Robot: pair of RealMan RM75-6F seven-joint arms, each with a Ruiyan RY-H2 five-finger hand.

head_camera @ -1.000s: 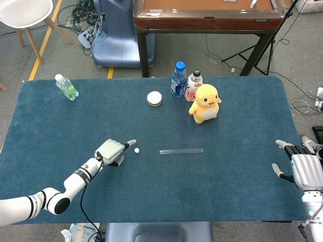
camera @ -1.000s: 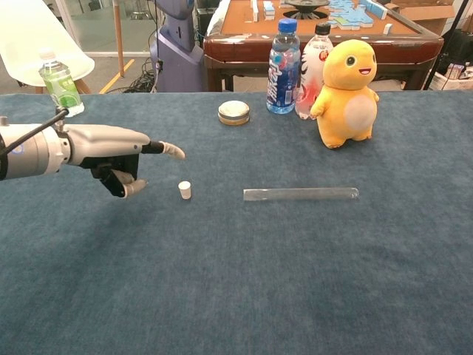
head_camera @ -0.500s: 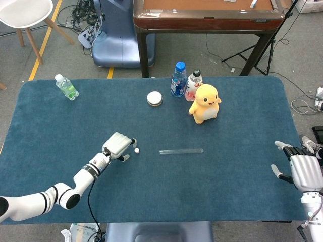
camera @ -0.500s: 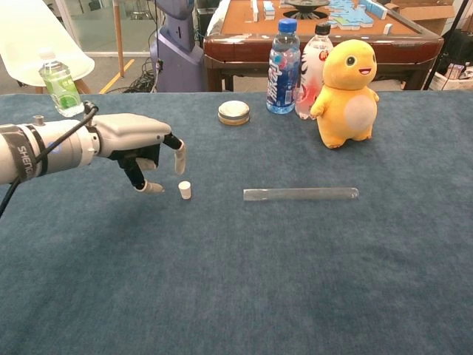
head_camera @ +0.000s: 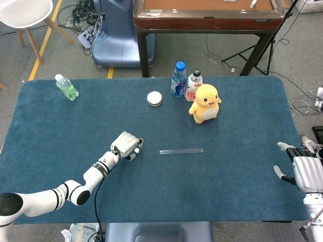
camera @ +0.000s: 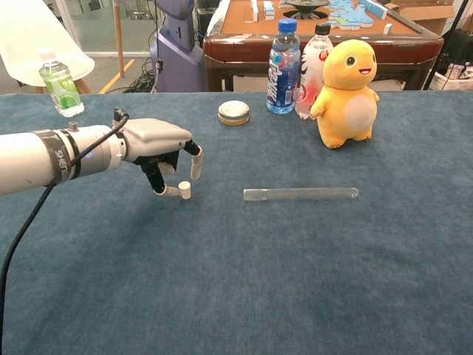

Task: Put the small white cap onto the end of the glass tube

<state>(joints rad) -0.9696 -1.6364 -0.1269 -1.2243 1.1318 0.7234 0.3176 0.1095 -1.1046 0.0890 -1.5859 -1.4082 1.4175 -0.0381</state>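
The right hand (head_camera: 304,170) hung off the table's (head_camera: 237,191) near right edge, fingers spread and holding nothing. The left hand (camera: 159,148) hovered over the small white cap (camera: 185,190), fingers curled down around it, one fingertip touching; the cap stood on the cloth. The glass tube (camera: 301,194) lay just right, apart. Beyond stood a yellow plush toy (camera: 346,92).

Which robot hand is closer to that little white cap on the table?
The left robot hand is right at the white cap, fingers around it. The right robot hand sits far off at the table's edge.
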